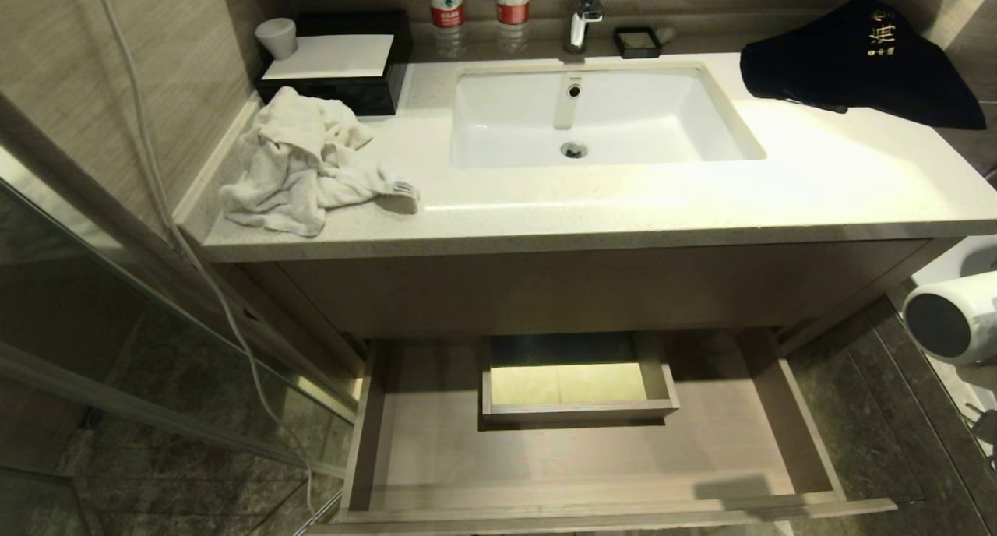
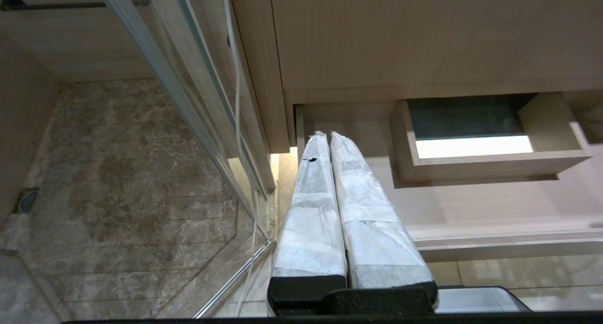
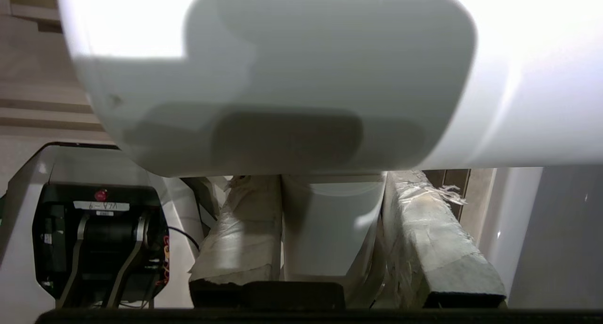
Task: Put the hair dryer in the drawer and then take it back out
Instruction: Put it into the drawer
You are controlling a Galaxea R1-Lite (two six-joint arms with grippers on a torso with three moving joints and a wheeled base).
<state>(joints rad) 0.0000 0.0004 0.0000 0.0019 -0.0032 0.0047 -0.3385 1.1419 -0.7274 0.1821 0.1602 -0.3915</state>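
Observation:
The white hair dryer [image 1: 954, 318] hangs in the air at the far right of the head view, grey round end facing me, beside and above the drawer's right side. In the right wrist view its barrel [image 3: 292, 74] fills the frame and its handle [image 3: 330, 225] sits clamped between the wrapped fingers [image 3: 424, 234] of my right gripper [image 3: 330, 182]. The wide wood-grain drawer [image 1: 436, 442] stands pulled out under the vanity, its boxed cut-out [image 1: 576, 411] in the middle. My left gripper [image 2: 326, 136] is shut, parked low at the drawer's left end, holding nothing.
The white countertop [image 1: 818, 178] with its sink [image 1: 701, 123] overhangs the drawer. A crumpled white towel [image 1: 304, 162] and a black cloth [image 1: 864, 61] lie on it. A glass shower panel [image 1: 117, 349] and a hanging white cord [image 1: 234, 318] stand at the left.

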